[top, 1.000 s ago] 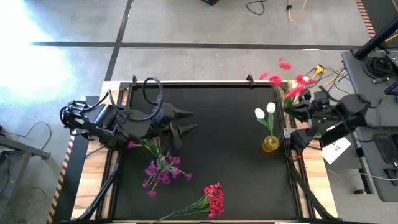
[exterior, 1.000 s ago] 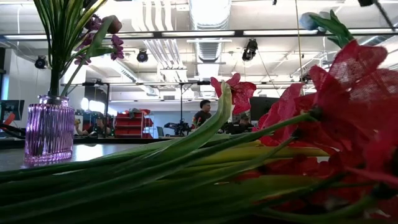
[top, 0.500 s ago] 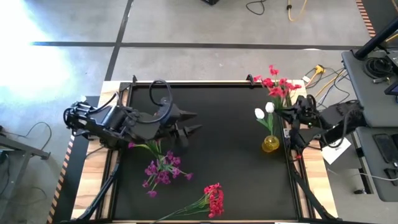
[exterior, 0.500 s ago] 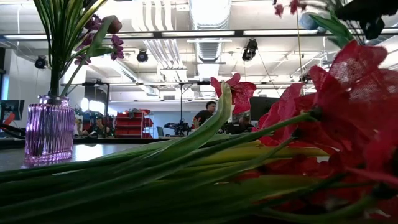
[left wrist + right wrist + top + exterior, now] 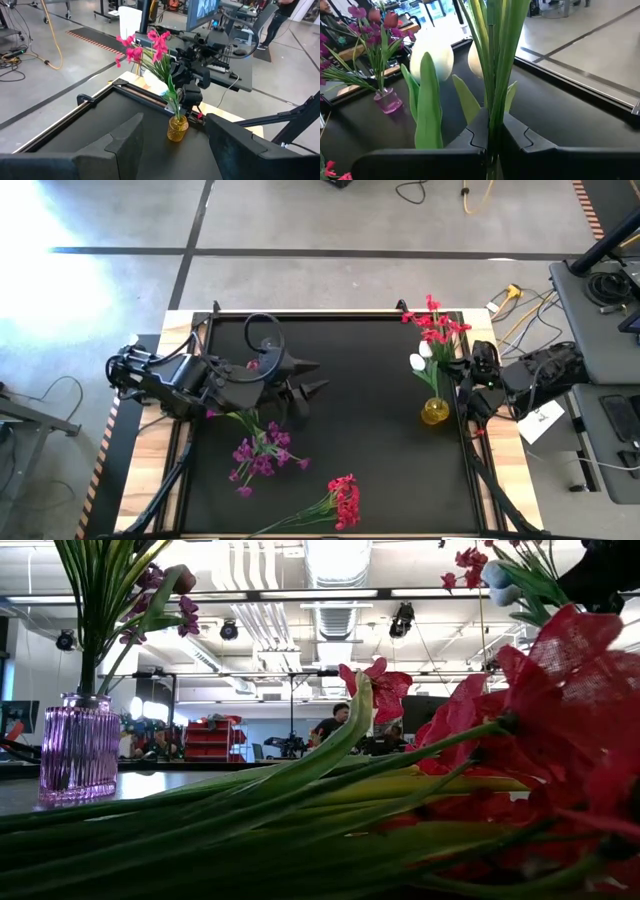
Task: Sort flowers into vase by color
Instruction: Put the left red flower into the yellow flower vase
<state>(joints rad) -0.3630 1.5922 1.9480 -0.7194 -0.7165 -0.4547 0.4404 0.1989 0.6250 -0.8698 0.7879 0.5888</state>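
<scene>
Red spray [image 5: 436, 323] has been carried inward over the yellow vase [image 5: 434, 412] at the worktop's right edge, clamped in right jaws [image 5: 490, 131]. Left jaws [image 5: 303, 377] are held open, empty. Left unsorted: red cluster [image 5: 344, 500].

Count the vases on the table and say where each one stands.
2. A yellow vase stands near the table's right edge, holding white tulips. A purple vase stands on the left side, mostly hidden beneath the left arm from above.

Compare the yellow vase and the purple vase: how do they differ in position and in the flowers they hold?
The yellow vase stands near the table's right edge, beside the right gripper; the purple vase stands on the left side.
The yellow vase holds white tulip buds, and the right gripper holds a red flower stem over it; the purple vase holds purple-magenta flowers.
The yellow vase looks round, the purple vase ribbed and straight-sided.
Both stand upright.
</scene>
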